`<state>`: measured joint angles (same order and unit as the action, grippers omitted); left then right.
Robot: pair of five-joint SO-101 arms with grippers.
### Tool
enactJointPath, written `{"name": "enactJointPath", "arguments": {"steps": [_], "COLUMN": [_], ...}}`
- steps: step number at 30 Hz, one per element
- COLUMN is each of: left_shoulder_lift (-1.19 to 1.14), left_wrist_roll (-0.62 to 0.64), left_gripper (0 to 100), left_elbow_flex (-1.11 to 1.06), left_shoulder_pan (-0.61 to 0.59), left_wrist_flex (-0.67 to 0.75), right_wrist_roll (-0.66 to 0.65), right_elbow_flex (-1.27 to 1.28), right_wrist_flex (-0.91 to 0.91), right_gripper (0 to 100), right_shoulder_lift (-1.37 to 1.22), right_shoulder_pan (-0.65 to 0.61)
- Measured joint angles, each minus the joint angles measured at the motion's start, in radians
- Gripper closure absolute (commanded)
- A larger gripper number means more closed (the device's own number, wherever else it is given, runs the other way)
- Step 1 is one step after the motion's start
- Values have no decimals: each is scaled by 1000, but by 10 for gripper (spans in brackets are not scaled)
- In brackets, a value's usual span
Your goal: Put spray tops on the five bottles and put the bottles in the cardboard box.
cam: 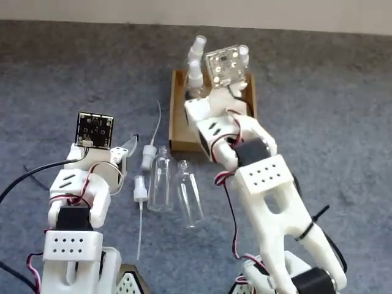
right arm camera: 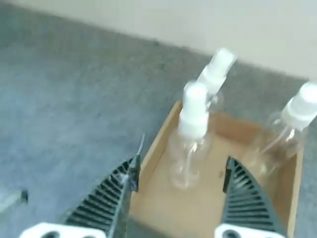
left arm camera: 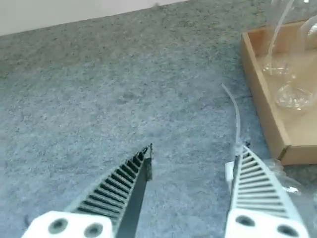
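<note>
Three clear bottles with white spray tops stand in the cardboard box: one just beyond my right gripper, which hangs open over the box's near rim, and two more farther back. Two bare bottles lie side by side on the carpet. Two loose spray tops with long thin tubes lie beside them. My left gripper is open well above the carpet, with one top's tube by its fingertip.
Grey carpet covers the whole table. In the left wrist view the box's wall rises a short way past the gripper. Open carpet stretches to the left of the left arm and to the right of the box.
</note>
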<state>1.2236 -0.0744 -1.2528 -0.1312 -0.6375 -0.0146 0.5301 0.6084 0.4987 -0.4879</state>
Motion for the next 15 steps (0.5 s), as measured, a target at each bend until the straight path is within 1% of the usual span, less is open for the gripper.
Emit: {"name": "enactJointPath", "arguments": {"steps": [3,7,11,15], "left_shoulder_lift": [0,-64,-273,-566], "left_wrist_roll": [-6,-83,-135,-176], "left_gripper": [755,755,755,755], "left_elbow_flex": [0,64,244,476], "left_shoulder_pan": [-100,-258,-405,-508], "left_wrist_flex": [0,0,-3,-80], "right_wrist_roll": [0,0,0,0], "right_elbow_flex": [0,0,0,28], "right_wrist_flex": [153,321,422,428], "right_gripper": [789,789,789,789], "right_shoulder_lift": [11,11,-31,-110], "right_shoulder_pan": [-63,-175,-245,-247]}}
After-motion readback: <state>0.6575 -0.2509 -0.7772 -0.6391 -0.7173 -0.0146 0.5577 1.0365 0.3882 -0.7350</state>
